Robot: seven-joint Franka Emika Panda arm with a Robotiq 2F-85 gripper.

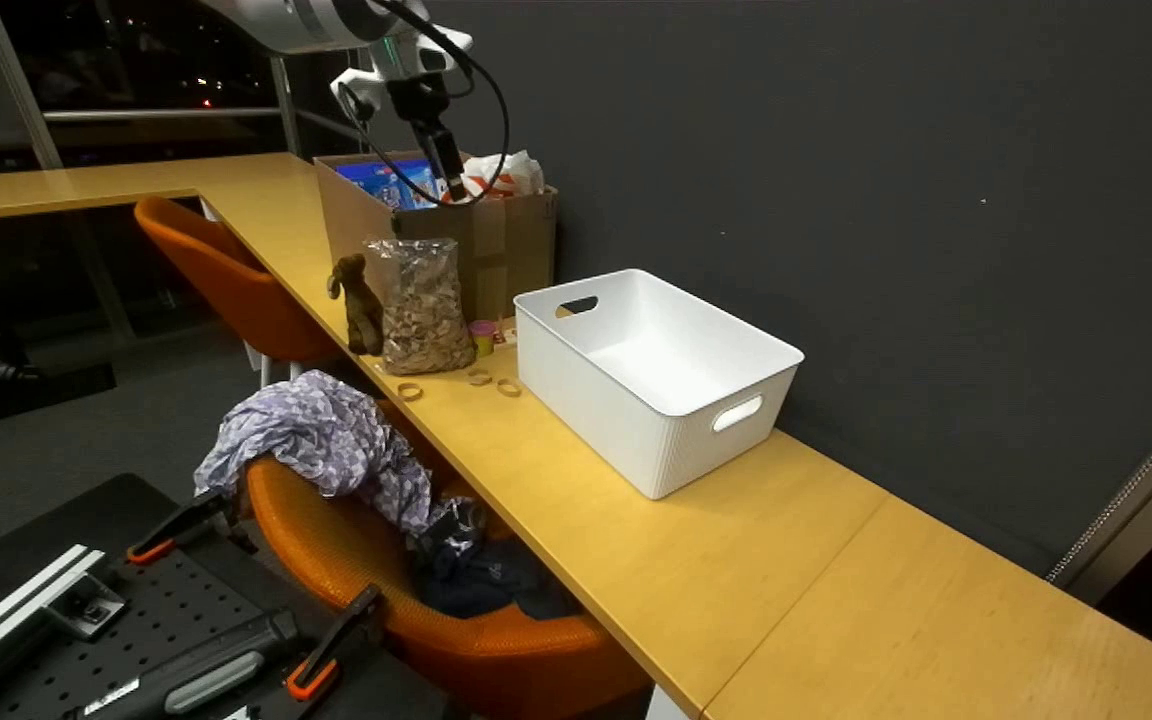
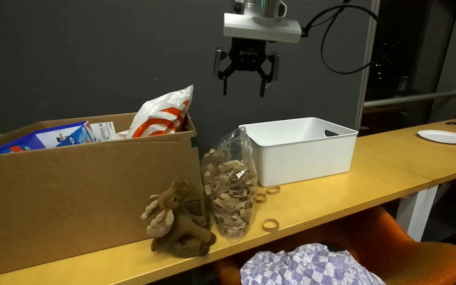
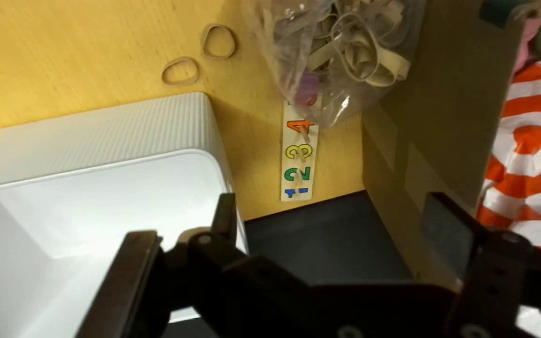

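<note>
- The white bin (image 2: 307, 160) is smooth inside and finely ribbed outside, with rounded corners and oval handle holes; it stands on the wood-grained desk (image 1: 716, 560), near the cardboard box (image 2: 93, 198).
- The clear plastic bag (image 2: 232, 198), crinkled and glossy, stands upright beside the box, full of tan bands; three loose bands (image 2: 270, 229) lie near.
- The black gripper (image 2: 244, 95) hangs above them, fingers spread wide; in the wrist view one overlies the bin's rim, the other the box wall.
- The bag hides one end of the number strip (image 3: 298, 159) and blurs a purple-lidded tub (image 1: 483, 338); box walls conceal the lower packets.
- In an exterior view the bag stands before the bin's corner.
- Around: a brown plush toy (image 2: 182, 221), a checked cloth (image 2: 303, 265) on an orange chair (image 2: 430, 261), a white plate (image 2: 447, 136).
</note>
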